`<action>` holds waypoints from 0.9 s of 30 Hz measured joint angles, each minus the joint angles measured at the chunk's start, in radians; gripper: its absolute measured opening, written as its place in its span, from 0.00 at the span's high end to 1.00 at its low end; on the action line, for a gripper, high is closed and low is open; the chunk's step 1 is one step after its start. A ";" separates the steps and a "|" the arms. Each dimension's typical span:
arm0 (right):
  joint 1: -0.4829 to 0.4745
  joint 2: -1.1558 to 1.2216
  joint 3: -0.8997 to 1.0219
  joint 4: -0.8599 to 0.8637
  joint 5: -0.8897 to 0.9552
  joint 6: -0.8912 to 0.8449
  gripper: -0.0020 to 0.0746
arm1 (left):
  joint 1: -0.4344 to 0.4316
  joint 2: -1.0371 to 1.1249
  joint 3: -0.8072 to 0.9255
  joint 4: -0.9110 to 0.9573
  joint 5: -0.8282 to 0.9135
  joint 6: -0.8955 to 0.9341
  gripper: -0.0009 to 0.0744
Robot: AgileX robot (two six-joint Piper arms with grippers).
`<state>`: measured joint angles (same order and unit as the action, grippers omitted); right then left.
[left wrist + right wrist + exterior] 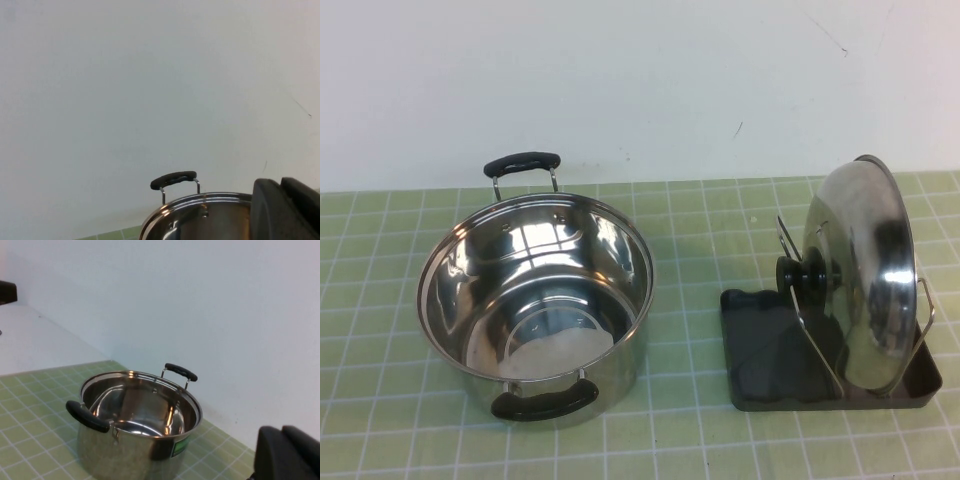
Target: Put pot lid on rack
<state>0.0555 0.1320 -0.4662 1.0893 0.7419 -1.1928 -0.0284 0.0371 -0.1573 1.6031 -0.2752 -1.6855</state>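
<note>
From the raised camera I count one pot lid (865,275), one rack (765,345) and one pot (535,300). The pot lid stands on its edge in the rack, at the right side of the frame, leaning a little, and the thin wire loops (810,320) hold it. Its black knob (802,272) points to the left, toward the pot. The rack is a dark tray and it lies flat on the green tiled mat (690,250), well apart from the pot.

The pot stands at the left centre of the frame, open, and I see nothing inside it. It has two black handles: one (523,162) at the far side near the white wall (620,80), one (542,400) at the near side.

No arm shows in the raised view. In the left wrist view I see two dark parts of the left gripper (285,210) at the lower right corner, above the pot rim; I cannot tell if its fingers are spread or pressed together. In the right wrist view two dark parts of the right gripper (287,452) are at the lower right corner, beside the pot, and again I cannot tell its state.
</note>
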 joint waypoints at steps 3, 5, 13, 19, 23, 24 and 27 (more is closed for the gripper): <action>0.000 0.000 0.019 0.000 0.000 0.000 0.98 | 0.000 0.000 0.000 0.053 -0.043 0.002 0.99; 0.000 0.000 0.031 0.002 0.000 0.000 0.98 | 0.000 0.000 0.000 0.089 -0.072 0.002 0.99; 0.000 -0.002 0.102 -0.099 -0.090 0.043 0.98 | 0.000 0.000 0.001 0.157 -0.198 -0.004 0.99; -0.063 -0.017 0.285 -0.670 -0.397 0.481 0.98 | 0.000 0.000 0.001 0.167 -0.302 -0.005 0.99; -0.113 -0.105 0.408 -1.062 -0.392 0.945 0.98 | 0.000 0.000 0.001 0.169 -0.349 -0.005 0.99; -0.115 -0.126 0.444 -1.109 -0.392 1.007 0.98 | 0.000 0.000 0.001 0.169 -0.362 -0.005 0.99; -0.117 -0.139 0.486 -1.160 -0.382 1.084 0.98 | 0.000 0.000 0.001 0.169 -0.392 -0.007 0.99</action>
<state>-0.0615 -0.0069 0.0196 -0.0706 0.3604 -0.1089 -0.0284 0.0371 -0.1560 1.7724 -0.6671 -1.6921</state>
